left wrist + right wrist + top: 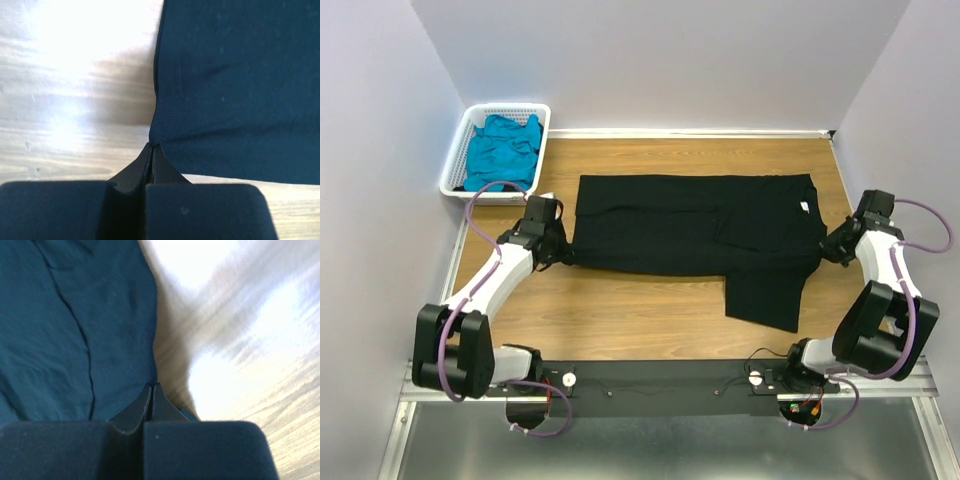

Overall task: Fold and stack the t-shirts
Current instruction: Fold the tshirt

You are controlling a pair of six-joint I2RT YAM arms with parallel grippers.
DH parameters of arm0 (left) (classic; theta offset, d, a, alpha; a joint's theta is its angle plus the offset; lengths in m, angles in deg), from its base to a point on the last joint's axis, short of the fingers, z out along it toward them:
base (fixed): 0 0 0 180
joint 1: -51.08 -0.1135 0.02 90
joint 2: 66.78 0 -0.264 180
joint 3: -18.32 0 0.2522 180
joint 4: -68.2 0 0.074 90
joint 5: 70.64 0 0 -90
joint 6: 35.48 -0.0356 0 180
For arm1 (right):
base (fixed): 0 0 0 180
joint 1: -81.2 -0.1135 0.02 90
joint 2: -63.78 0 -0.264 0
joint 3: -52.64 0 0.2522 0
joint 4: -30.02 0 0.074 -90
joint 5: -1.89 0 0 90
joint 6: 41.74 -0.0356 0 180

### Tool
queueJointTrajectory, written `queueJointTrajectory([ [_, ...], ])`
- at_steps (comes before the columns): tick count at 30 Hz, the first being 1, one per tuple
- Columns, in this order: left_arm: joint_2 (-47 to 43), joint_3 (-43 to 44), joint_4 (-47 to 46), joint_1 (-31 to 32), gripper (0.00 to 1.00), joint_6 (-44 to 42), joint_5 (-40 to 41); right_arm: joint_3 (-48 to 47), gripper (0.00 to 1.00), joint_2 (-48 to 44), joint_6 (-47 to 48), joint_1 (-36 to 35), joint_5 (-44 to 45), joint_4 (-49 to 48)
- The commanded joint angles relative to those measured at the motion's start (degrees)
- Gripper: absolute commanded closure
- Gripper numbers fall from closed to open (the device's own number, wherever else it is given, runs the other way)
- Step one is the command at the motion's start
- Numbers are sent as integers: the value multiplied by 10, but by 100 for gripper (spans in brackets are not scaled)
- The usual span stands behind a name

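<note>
well, the left end effector (151, 146) and right end effector (152, 386) each clamp an edge of the black t-shirt (700, 225)

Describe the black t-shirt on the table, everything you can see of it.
The black t-shirt is soft, matte cloth, partly lifted off the wooden table by the two grippers. It lies sideways with its neck end at the right, where a small white label shows. One sleeve sticks out toward the near edge. The left gripper has its jaws shut on a hem-end corner, and the right gripper has its jaws shut on the neck-end edge.
</note>
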Motion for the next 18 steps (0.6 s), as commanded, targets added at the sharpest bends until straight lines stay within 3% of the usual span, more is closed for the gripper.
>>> queueJointTrajectory([
  [1,32,43,-1,-15,100,-20,15,-61,99,31,17,0,8,-3],
  [4,67,86,-5,-18,100,-30,20,-94,99,64,22,-2,-24,-11],
  [18,253,220,-32,-19,100,-37,40,-221,99,190,38,-12,19,-11],
])
